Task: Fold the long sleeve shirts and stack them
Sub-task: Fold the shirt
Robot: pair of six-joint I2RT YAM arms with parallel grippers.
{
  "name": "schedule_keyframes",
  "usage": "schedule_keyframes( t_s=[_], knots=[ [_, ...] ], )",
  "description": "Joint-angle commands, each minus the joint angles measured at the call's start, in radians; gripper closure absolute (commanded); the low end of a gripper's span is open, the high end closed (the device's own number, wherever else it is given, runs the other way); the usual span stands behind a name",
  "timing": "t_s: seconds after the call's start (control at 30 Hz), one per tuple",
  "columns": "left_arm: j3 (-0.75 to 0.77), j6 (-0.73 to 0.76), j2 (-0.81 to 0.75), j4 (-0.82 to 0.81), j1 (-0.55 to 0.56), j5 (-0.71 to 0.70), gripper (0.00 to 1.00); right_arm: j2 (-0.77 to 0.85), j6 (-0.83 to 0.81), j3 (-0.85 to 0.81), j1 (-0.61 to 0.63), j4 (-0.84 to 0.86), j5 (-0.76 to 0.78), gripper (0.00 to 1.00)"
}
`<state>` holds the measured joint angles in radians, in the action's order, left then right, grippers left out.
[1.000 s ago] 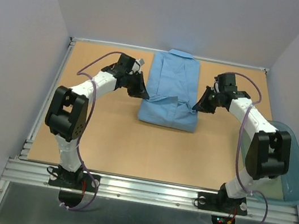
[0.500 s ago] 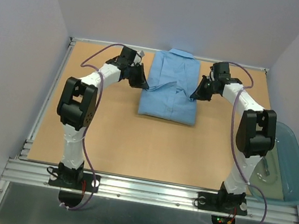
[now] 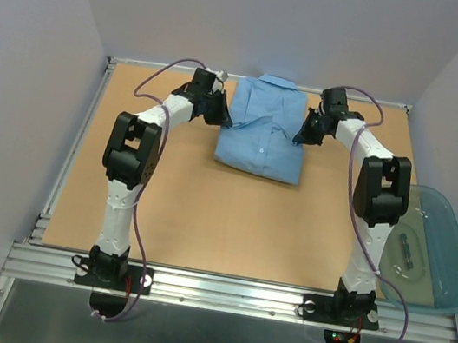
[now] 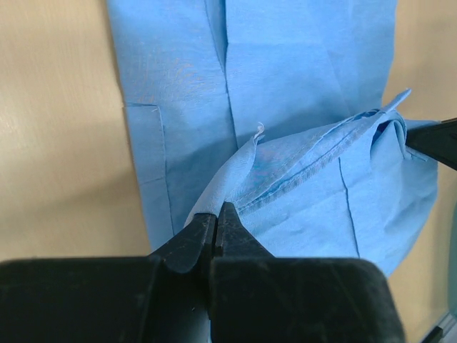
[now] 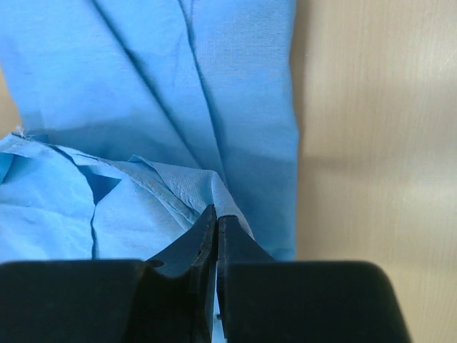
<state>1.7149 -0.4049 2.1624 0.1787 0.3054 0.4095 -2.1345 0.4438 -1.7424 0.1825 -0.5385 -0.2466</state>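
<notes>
A light blue long sleeve shirt [image 3: 263, 138] lies at the back middle of the table, collar toward the far edge, its lower part raised and carried over the upper part. My left gripper [image 3: 226, 122] is shut on the left corner of that raised hem [image 4: 235, 182]. My right gripper [image 3: 298, 139] is shut on the right corner [image 5: 207, 193]. The pinched cloth is bunched at each of the two grippers. In each wrist view the flat shirt body [image 5: 235, 86] spreads beyond the black jaws, which are pressed together on the fabric.
A translucent teal plastic tub [image 3: 431, 249] sits at the table's right edge with a small item inside. The tan table [image 3: 203, 220] has a raised metal rim [image 3: 86, 130] on the left and back. Grey walls close in the back and sides.
Both grippers have carried the shirt's lower hem away from me toward the collar, and the arms have stretched out. The visible shirt has become shorter front to back.
</notes>
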Motion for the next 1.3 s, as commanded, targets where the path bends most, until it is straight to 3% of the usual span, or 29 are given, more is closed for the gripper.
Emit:
schedule_keyframes(
  t_s=[0.0,0.03,0.3,0.37,0.53,0.57,0.6,0.67,0.83,1.07,1.27],
  knots=[
    [0.049,0.031,0.016,-0.045,-0.008,-0.017,0.95,-0.033,-0.03,-0.066,-0.008,0.037,0.043,0.97],
    [0.046,0.029,0.022,-0.05,-0.006,-0.018,0.9,-0.042,-0.03,-0.065,-0.008,0.038,0.044,0.95],
    [0.035,0.031,0.028,-0.099,-0.006,-0.049,0.9,-0.093,-0.04,-0.121,-0.006,0.055,0.078,0.91],
    [0.032,0.031,0.024,-0.117,-0.006,-0.049,0.84,-0.099,-0.039,-0.134,-0.006,0.057,0.086,0.9],
    [0.028,0.038,-0.013,-0.143,-0.006,-0.06,0.57,-0.093,-0.043,-0.17,-0.006,0.06,0.096,0.76],
    [0.028,0.04,-0.022,-0.145,-0.006,-0.063,0.53,-0.087,-0.047,-0.175,-0.006,0.058,0.101,0.69],
    [0.022,0.037,-0.044,-0.154,-0.006,-0.067,0.42,-0.07,-0.047,-0.181,-0.006,0.058,0.11,0.57],
    [0.014,0.032,-0.067,-0.162,-0.006,-0.075,0.29,-0.047,-0.047,-0.184,-0.006,0.058,0.122,0.45],
    [-0.017,0.02,-0.186,-0.166,-0.006,-0.092,0.06,0.06,-0.04,-0.143,-0.008,0.058,0.152,0.34],
    [-0.222,-0.035,-0.42,-0.166,0.009,-0.098,0.01,0.284,-0.014,0.056,-0.008,0.083,0.104,0.33],
    [-0.49,-0.049,-0.593,-0.173,0.07,-0.124,0.02,0.49,0.074,0.395,-0.008,0.247,-0.051,0.33]
  ],
)
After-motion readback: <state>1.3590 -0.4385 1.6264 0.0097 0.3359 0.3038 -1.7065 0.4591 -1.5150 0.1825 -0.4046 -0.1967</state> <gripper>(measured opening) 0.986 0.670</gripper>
